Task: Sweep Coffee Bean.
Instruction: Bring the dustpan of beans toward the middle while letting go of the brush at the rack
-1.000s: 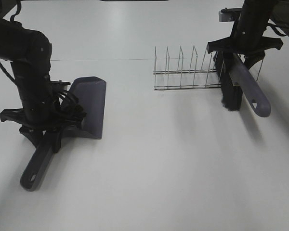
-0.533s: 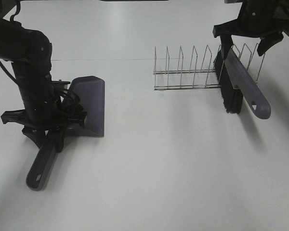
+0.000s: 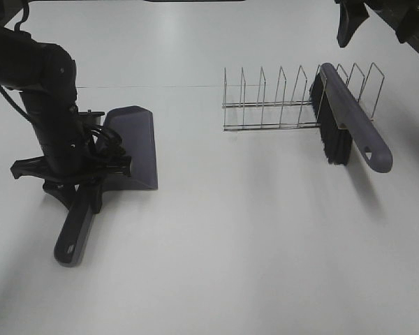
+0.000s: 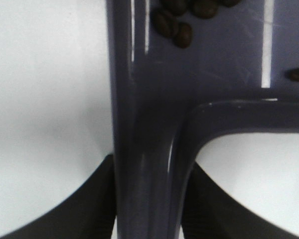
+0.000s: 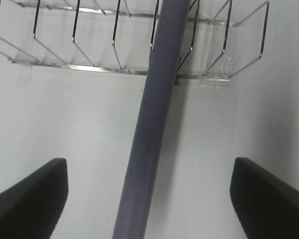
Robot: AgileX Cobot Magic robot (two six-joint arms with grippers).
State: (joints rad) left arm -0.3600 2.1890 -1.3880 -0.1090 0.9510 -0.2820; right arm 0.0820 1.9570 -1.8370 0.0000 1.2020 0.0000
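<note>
The grey-purple dustpan (image 3: pixel 133 143) lies flat on the white table at the left. My left gripper (image 3: pixel 84 185) is shut on its handle (image 4: pixel 147 164), with a dark finger (image 4: pixel 97 201) on each side. Several coffee beans (image 4: pixel 175 27) lie inside the pan, one apart (image 4: pixel 297 74). The brush (image 3: pixel 349 118), with black bristles, leans in the right end of the wire rack (image 3: pixel 272 101). My right gripper (image 3: pixel 379 21) is open high above it at the top right. In the right wrist view the brush handle (image 5: pixel 154 119) runs between the wide-open fingers (image 5: pixel 30 199) without touching them.
The wire rack (image 5: pixel 114 45) stands at the back, right of the middle. The dustpan handle's end (image 3: pixel 71 244) points toward the table's front left. White tabletop (image 3: pixel 251 244) spreads across the front and middle.
My right gripper has let go of the brush and risen up and away, leaving it leaning in the rack. My left gripper has shifted the dustpan slightly right.
</note>
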